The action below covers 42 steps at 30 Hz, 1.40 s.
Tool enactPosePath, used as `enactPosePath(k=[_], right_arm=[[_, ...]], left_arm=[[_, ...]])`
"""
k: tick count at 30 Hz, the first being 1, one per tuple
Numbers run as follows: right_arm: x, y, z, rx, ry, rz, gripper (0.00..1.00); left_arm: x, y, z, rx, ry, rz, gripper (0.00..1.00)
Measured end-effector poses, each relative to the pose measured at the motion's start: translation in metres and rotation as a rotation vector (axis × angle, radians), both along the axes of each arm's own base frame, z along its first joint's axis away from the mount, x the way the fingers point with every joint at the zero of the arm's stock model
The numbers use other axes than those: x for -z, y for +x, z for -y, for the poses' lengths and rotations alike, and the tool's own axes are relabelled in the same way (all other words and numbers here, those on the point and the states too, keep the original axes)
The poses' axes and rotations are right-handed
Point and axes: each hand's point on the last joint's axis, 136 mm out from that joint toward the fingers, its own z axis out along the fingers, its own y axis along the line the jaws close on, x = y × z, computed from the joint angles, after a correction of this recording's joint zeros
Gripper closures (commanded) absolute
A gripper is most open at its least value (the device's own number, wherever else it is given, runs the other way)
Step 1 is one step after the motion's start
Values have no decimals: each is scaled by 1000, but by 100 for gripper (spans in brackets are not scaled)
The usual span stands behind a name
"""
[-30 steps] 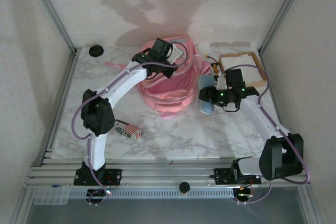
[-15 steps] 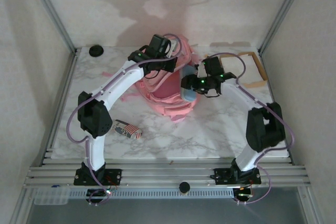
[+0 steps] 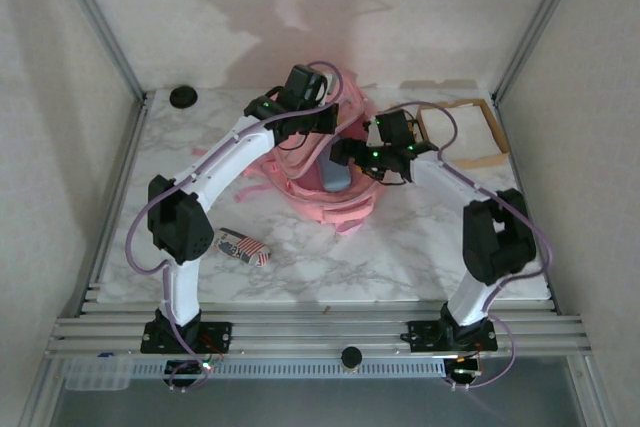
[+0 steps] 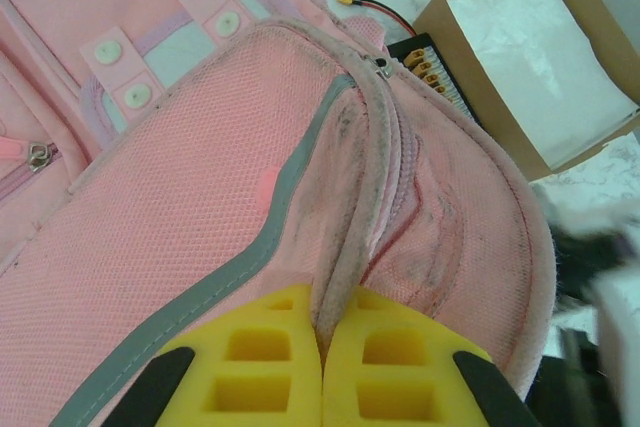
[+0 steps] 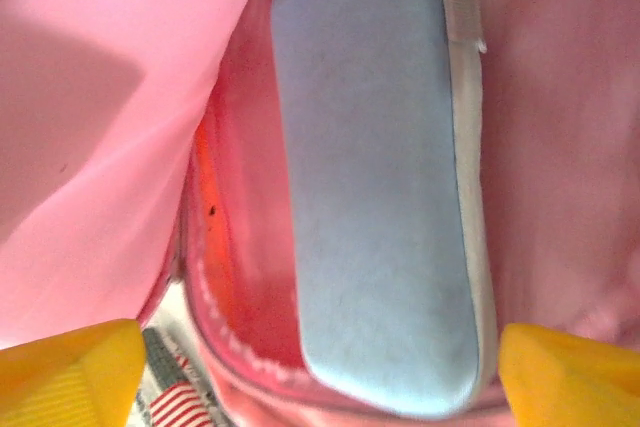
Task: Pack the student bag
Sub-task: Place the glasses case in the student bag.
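At the far middle of the table (image 3: 400, 257) we see the student bag (image 3: 340, 209), its long axis running roughly far to near and its mouth facing up. 1 blue-grey case (image 5: 375, 177) lies lengthwise inside that mouth. The left gripper (image 4: 322, 347) has its 2 yellow fingers clamped on the bag's zip edge. The right gripper (image 5: 320, 367) hangs above the case, jaws wide apart. A cardboard box (image 3: 460, 137) sits just right of the bag.
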Motion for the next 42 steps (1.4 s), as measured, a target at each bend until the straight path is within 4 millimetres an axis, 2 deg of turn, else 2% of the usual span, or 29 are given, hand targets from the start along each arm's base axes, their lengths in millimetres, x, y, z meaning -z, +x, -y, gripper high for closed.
enactPosePath(k=[2,7,12,14,16,19,27,30,34,37,42], right_arm=[[-1,-10,0,-21,16,-5,25],[24,-26,1,-52,-33,-65,30],[51,-28,-7,-75,-61,-114,37],[61,-30,-13,-83,-64,-132,46],[65,-28,-19,-85,-58,-136,49],[63,-14,-34,-70,-20,-124,51],[48,55,-82,-19,172,-15,49],[44,64,-93,-15,233,11,46],[40,56,-87,1,281,34,45],[32,33,-68,14,306,30,46],[-4,6,-28,81,286,84,44]], left_arm=[[0,-1,1,-4,-10,-8,100],[0,-2,2,-15,-33,-24,100],[-1,-2,3,-32,-57,-42,100],[-1,-3,4,-39,-67,-50,100],[-1,-3,5,-47,-77,-57,100],[-3,-6,8,-58,-99,-63,100],[-16,-12,1,-132,-161,-53,100],[-19,-13,-1,-146,-175,-53,100],[-20,-14,0,-154,-187,-59,100],[-17,-14,0,-163,-191,-67,100],[-13,-14,3,-156,-194,-66,100]])
